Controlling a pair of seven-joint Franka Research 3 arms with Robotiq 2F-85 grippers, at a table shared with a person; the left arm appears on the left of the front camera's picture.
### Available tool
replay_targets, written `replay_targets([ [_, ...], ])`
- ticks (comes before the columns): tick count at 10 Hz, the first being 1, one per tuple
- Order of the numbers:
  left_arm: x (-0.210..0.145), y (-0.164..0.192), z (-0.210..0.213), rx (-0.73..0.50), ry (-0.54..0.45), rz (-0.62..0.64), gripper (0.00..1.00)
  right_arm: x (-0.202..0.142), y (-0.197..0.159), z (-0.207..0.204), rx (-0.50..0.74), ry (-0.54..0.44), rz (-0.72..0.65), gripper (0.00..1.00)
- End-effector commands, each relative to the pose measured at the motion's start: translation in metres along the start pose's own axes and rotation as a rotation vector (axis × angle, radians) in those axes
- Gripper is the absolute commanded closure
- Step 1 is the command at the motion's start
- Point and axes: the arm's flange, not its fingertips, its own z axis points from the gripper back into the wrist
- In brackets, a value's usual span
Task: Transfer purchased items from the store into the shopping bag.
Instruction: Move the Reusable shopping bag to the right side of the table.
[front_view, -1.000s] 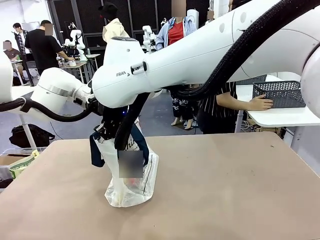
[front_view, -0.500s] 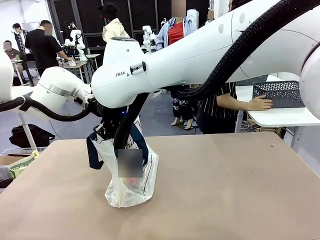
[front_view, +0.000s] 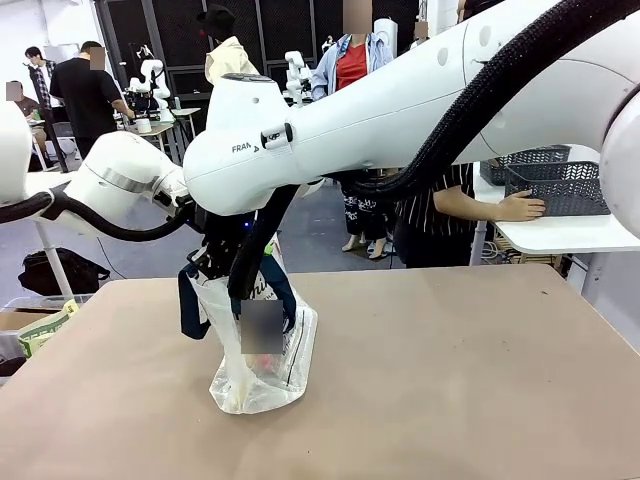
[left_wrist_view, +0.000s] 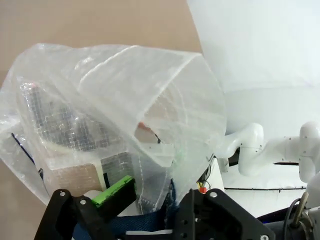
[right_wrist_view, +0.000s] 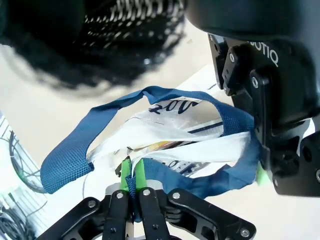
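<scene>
I see the shopping bag (front_view: 262, 345) unmoved near the table's (front_view: 450, 380) left edge. A second basket (front_view: 535, 160) now shows behind the first (front_view: 560, 188). Right gripper (right_wrist_view: 132, 186) stays pinched on a navy handle (right_wrist_view: 75, 150); left gripper's (left_wrist_view: 150, 197) jaws have narrowed around the bag's rim.

One bag, two arms, two baskets on show

We're looking at one shopping bag (front_view: 262, 345) standing on one brown table (front_view: 450, 380), two navy strap handles (right_wrist_view: 95, 135) rising from it, and two white robot arms (front_view: 400, 110) crowding over it. Two grippers are showing, left gripper (left_wrist_view: 150, 200) and right gripper (right_wrist_view: 132, 175). Beyond, one person's hand (front_view: 522, 207) is resting against one of two dark mesh baskets (front_view: 560, 187).
</scene>
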Motion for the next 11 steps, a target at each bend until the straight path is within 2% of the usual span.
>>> replay_targets([
  [1, -0.0011, -0.0052, -0.0063, 0.052, -0.006, 0.022, 1.0, -0.0003, 0.0055, 0.001, -0.009, -0.008, -0.004, 1.0],
  [11, -0.0007, -0.0105, -0.0091, 0.107, -0.024, 0.041, 1.0, -0.0089, -0.0003, 0.0099, -0.006, -0.041, -0.056, 1.0],
])
